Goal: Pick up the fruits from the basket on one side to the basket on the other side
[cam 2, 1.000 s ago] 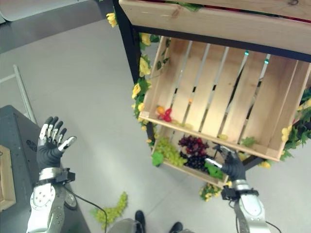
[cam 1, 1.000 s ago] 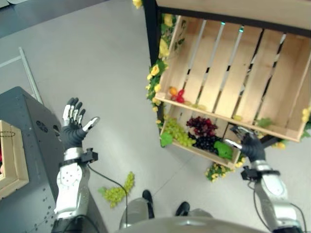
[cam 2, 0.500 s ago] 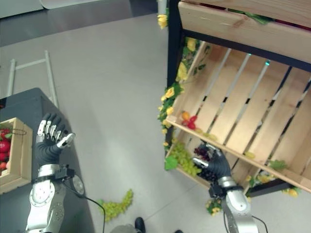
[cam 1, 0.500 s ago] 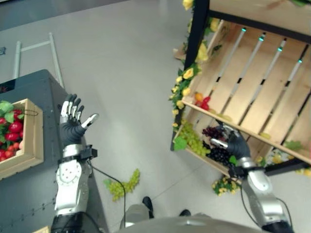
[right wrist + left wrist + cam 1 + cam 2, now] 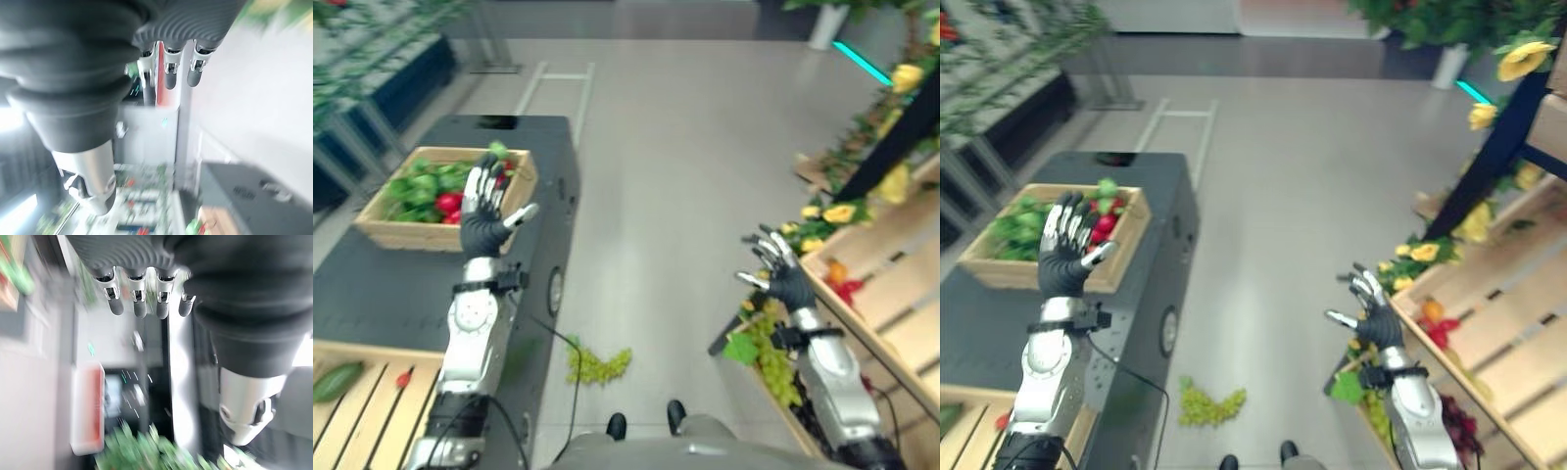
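Open floor (image 5: 685,157) lies between the dark table (image 5: 401,294) and the wooden shelf (image 5: 891,294). A grape bunch (image 5: 597,365) lies on the floor beside the table.

A shallow wooden basket (image 5: 382,230) sits on the dark grey table to the robot's left, filled with green leaves and red fruits (image 5: 449,203). To the right, a slatted wooden crate (image 5: 1528,338) holds an orange fruit (image 5: 1433,309) and red ones beside it in its near corner. Below it, a lower crate (image 5: 1371,421) holds green grapes (image 5: 773,357) and dark red grapes (image 5: 1456,423). A loose green grape bunch (image 5: 598,365) lies on the floor between the two sides.
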You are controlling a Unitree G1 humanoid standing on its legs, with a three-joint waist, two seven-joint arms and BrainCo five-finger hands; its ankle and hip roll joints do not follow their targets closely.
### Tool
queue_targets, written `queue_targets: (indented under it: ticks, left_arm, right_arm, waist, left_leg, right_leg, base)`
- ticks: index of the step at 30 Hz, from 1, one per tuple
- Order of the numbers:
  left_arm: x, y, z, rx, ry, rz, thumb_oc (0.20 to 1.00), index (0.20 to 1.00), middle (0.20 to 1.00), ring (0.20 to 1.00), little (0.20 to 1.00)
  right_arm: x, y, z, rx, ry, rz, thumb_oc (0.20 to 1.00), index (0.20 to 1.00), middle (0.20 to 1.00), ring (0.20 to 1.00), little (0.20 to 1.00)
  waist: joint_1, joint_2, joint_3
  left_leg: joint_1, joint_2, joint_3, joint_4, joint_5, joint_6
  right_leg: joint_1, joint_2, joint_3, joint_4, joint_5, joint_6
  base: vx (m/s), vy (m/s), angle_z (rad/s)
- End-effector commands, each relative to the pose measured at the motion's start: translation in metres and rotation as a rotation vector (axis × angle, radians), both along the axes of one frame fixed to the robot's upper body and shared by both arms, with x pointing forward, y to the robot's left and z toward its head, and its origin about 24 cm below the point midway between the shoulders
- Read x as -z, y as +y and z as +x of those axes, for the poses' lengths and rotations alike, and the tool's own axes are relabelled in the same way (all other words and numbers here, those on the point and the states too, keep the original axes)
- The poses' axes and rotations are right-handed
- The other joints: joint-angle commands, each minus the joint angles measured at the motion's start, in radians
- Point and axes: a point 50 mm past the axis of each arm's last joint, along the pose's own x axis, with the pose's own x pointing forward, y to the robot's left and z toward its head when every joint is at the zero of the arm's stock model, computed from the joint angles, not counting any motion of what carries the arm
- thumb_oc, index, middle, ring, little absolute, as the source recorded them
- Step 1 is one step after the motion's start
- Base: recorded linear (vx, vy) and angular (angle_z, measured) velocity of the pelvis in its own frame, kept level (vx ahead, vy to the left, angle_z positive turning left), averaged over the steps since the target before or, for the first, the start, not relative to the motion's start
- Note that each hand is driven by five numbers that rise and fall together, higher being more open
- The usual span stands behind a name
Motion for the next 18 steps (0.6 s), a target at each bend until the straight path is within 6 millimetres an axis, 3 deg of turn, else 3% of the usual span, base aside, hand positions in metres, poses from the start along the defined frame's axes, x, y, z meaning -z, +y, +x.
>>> queue_targets:
  ticks: [1,5,8,10,11,12,13,15,16,17,18]
  left_arm:
    - [-0.033,0.000,0.007,0.032,-0.158,0.045,1.000,1.000,1.000,1.000,1.000]
    - [-0.027,-0.001,0.003,0.042,-0.131,0.030,1.000,1.000,1.000,1.000,1.000]
    - [-0.026,-0.005,0.004,0.064,-0.121,0.028,1.000,1.000,1.000,1.000,1.000]
    - [-0.026,-0.008,0.007,0.067,-0.122,0.014,1.000,1.000,1.000,1.000,1.000]
    - [-0.026,-0.008,0.007,0.066,-0.122,0.014,1.000,1.000,1.000,1.000,1.000]
    - [-0.025,-0.010,0.008,0.076,-0.122,0.006,1.000,1.000,1.000,1.000,1.000]
    - [-0.025,-0.010,0.008,0.076,-0.123,0.006,1.000,1.000,1.000,1.000,1.000]
    - [-0.026,-0.013,0.010,0.085,-0.129,0.001,1.000,1.000,1.000,1.000,1.000]
    - [-0.026,-0.014,0.010,0.097,-0.127,0.000,1.000,1.000,1.000,1.000,1.000]
    - [-0.025,-0.014,0.009,0.106,-0.122,0.008,1.000,1.000,1.000,1.000,1.000]
    - [-0.026,-0.014,0.009,0.106,-0.123,0.008,1.000,1.000,1.000,1.000,1.000]
  right_arm:
    - [-0.036,-0.005,0.008,-0.015,-0.188,0.026,1.000,1.000,1.000,1.000,1.000]
    - [-0.033,-0.011,0.004,-0.002,-0.171,0.029,1.000,1.000,1.000,1.000,1.000]
    - [-0.037,-0.014,0.004,0.004,-0.192,0.045,1.000,1.000,1.000,1.000,1.000]
    - [-0.042,-0.014,0.007,0.005,-0.215,0.050,1.000,1.000,1.000,1.000,1.000]
    - [-0.042,-0.014,0.007,0.004,-0.215,0.050,1.000,1.000,1.000,1.000,1.000]
    - [-0.045,-0.015,0.009,0.007,-0.223,0.044,1.000,1.000,1.000,1.000,1.000]
    - [-0.045,-0.015,0.010,0.007,-0.224,0.043,1.000,1.000,1.000,1.000,1.000]
    - [-0.048,-0.012,0.012,0.007,-0.243,0.049,1.000,1.000,1.000,1.000,1.000]
    - [-0.049,-0.011,0.013,0.005,-0.243,0.046,1.000,1.000,1.000,1.000,1.000]
    - [-0.047,-0.009,0.013,-0.004,-0.233,0.034,1.000,1.000,1.000,1.000,1.000]
    - [-0.047,-0.009,0.013,-0.004,-0.233,0.034,1.000,1.000,1.000,1.000,1.000]
  waist:
    - [-0.001,-0.055,-0.025]
    - [0.006,-0.056,-0.031]
    - [0.016,-0.060,-0.023]
    - [0.015,-0.060,0.001]
    - [0.012,-0.061,-0.002]
    - [0.012,-0.063,0.018]
    - [0.012,-0.063,0.017]
    - [0.006,-0.070,0.031]
    - [0.005,-0.075,0.033]
    - [0.002,-0.081,0.038]
    - [0.001,-0.082,0.037]
  left_leg:
    - [0.020,-0.009,-0.068,0.099,-0.109,-0.033]
    - [0.011,0.029,-0.115,0.098,-0.089,-0.065]
    - [-0.031,0.078,-0.155,0.117,-0.048,-0.117]
    - [-0.079,0.103,-0.115,0.133,-0.007,-0.135]
    - [-0.078,0.104,-0.116,0.130,-0.013,-0.134]
    - [-0.130,0.142,-0.005,0.154,0.020,-0.142]
    - [-0.133,0.141,-0.004,0.155,0.021,-0.141]
    - [-0.179,0.202,0.146,0.191,0.054,-0.131]
    - [-0.184,0.214,0.178,0.223,0.046,-0.126]
    - [-0.155,0.236,0.248,0.305,0.005,-0.119]
    - [-0.158,0.234,0.246,0.304,0.009,-0.117]
  right_leg:
    - [0.110,-0.046,-0.046,-0.162,0.036,0.075]
    - [0.148,-0.023,-0.097,-0.189,0.020,0.051]
    - [0.189,0.014,-0.165,-0.215,-0.006,0.023]
    - [0.203,0.011,-0.228,-0.231,-0.005,0.022]
    - [0.205,0.012,-0.230,-0.233,-0.011,0.022]
    - [0.222,-0.002,-0.278,-0.244,-0.014,0.027]
    - [0.220,-0.002,-0.278,-0.245,-0.013,0.028]
    - [0.229,-0.014,-0.322,-0.252,-0.008,0.030]
    - [0.223,-0.022,-0.334,-0.249,-0.005,0.027]
    - [0.220,-0.031,-0.368,-0.245,-0.005,0.015]
    - [0.217,-0.032,-0.370,-0.244,-0.002,0.015]
  base:
    - [0.04,-0.339,0.47]
    - [0.01,-0.284,0.55]
    - [-0.08,-0.343,0.67]
    - [-0.15,-0.208,0.78]
    - [-0.10,-0.115,1.10]
    - [-0.05,-0.066,1.04]
    - [-0.12,-0.094,1.01]
    - [-0.13,-0.086,0.49]
    - [-0.21,-0.133,0.74]
    - [-0.16,-0.090,0.70]
    - [-0.22,-0.121,0.72]
